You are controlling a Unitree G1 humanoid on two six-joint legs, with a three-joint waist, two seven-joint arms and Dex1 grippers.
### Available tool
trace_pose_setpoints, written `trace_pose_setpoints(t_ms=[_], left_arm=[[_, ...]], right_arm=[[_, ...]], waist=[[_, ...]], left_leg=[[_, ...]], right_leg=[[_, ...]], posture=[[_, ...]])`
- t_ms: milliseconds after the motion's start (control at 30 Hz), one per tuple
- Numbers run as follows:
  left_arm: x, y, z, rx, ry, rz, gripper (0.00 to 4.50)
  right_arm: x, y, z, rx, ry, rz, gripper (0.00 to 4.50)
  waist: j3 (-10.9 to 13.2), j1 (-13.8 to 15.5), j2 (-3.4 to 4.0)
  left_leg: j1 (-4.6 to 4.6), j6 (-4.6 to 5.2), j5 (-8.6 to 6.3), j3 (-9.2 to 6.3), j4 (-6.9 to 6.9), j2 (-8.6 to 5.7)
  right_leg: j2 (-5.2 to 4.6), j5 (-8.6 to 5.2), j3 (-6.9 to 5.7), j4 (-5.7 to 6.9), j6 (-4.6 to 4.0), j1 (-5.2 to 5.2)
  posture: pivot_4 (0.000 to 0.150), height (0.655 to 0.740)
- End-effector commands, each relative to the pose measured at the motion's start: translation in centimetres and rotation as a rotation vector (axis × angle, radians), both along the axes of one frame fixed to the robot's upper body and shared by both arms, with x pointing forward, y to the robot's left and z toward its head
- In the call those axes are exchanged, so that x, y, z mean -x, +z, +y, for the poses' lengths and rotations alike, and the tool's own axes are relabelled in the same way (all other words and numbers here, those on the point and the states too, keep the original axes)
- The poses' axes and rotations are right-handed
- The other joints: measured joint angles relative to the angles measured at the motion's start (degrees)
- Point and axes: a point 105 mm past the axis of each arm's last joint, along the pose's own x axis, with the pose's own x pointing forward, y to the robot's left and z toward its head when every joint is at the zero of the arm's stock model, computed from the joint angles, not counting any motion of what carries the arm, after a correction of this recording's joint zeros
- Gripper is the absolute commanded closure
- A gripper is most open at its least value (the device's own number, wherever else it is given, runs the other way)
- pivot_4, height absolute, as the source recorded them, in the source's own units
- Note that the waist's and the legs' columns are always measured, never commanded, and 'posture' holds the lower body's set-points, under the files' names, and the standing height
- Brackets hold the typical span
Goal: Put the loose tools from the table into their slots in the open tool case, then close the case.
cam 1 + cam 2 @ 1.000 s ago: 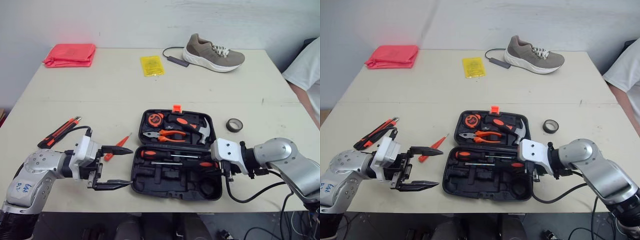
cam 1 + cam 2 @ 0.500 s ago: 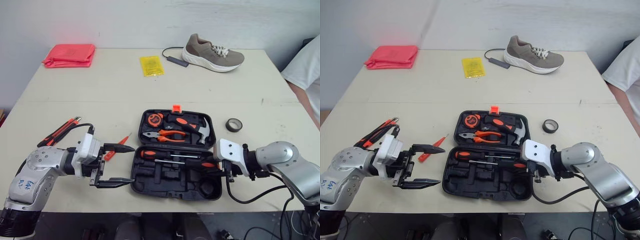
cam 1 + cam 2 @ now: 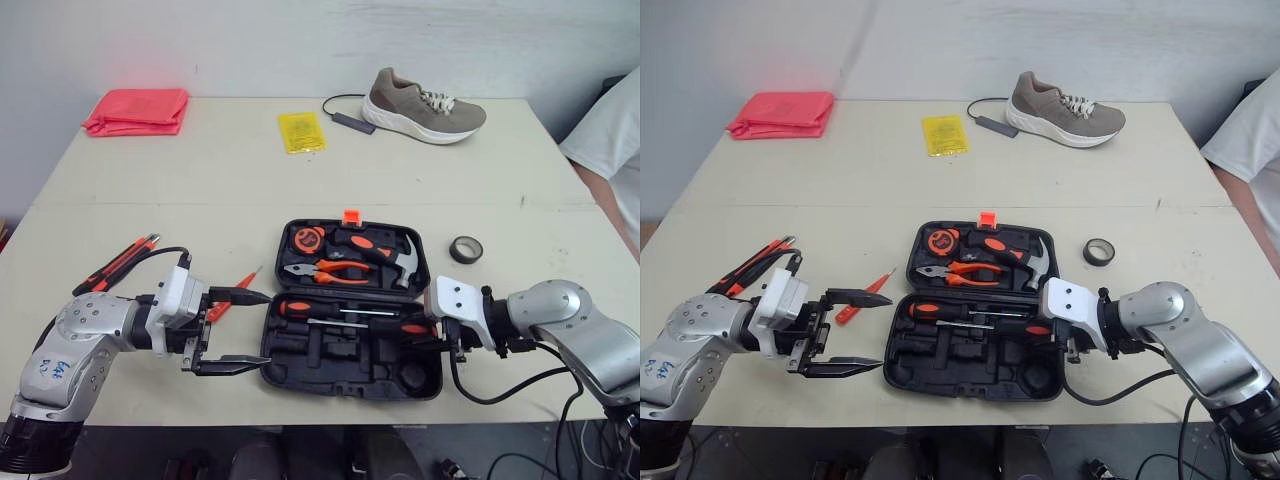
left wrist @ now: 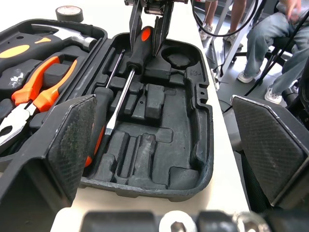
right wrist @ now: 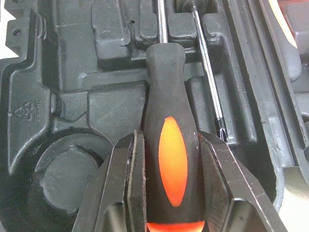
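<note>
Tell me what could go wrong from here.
1. The right gripper holds the big screwdriver by its handle low in the case; let go off its slot, it might sit proud and stop the case shutting.
2. The open left gripper hangs by the case's left edge and the small red screwdriver on the table; a move there might knock either.

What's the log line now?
right gripper: shut on large screwdriver in tool case | left gripper: open beside case | red screwdriver: loose
</note>
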Motion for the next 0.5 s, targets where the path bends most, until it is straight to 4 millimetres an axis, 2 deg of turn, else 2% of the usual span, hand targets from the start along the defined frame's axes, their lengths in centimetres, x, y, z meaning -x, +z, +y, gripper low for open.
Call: trace_pose_setpoints(t_ms=[33,133,333,500], left_arm=[[0.1,0.5,-0.3,-0.005,-0.015,-0.029,0.0],[0.1,0.4,-0.2,-0.005,-0.013,-0.027,0.0],[0.1,0.4,-0.1,-0.009,-0.011,-0.021,0.0],[0.1,0.4,-0.1,-0.006,-0.01,-0.026,0.0]], right_arm=[[0.1,-0.5,-0.5,0.028,-0.002,0.01,1.55],[-0.3,0.3,-0.7,0.027,0.013,-0.046,0.06],[-0.2,2.7,-1.6,0.031,0.02,-0.073,0.06],[0.7,4.7,-1.2,-0.104,0.071,-0.102,0.06]], waist=[[-0.01,0.01,-0.01],[0.0,0.01,-0.01],[0.01,0.02,0.01],[0.01,0.04,0.01]], left_leg=[[0.0,0.0,0.0,0.0,0.0,0.0],[0.0,0.0,0.0,0.0,0.0,-0.01],[-0.01,0.01,0.0,0.02,0.03,-0.02],[-0.01,0.01,0.0,0.01,0.03,-0.01]], right_leg=[[0.0,0.0,0.0,0.0,0.0,0.0],[0.0,0.0,0.0,0.0,0.0,0.0],[0.0,0.0,0.0,0.04,0.0,-0.02],[0.01,0.0,0.01,0.03,0.0,-0.01]], posture=[[0.15,0.74],[0.15,0.74],[0.15,0.74],[0.15,0.74]])
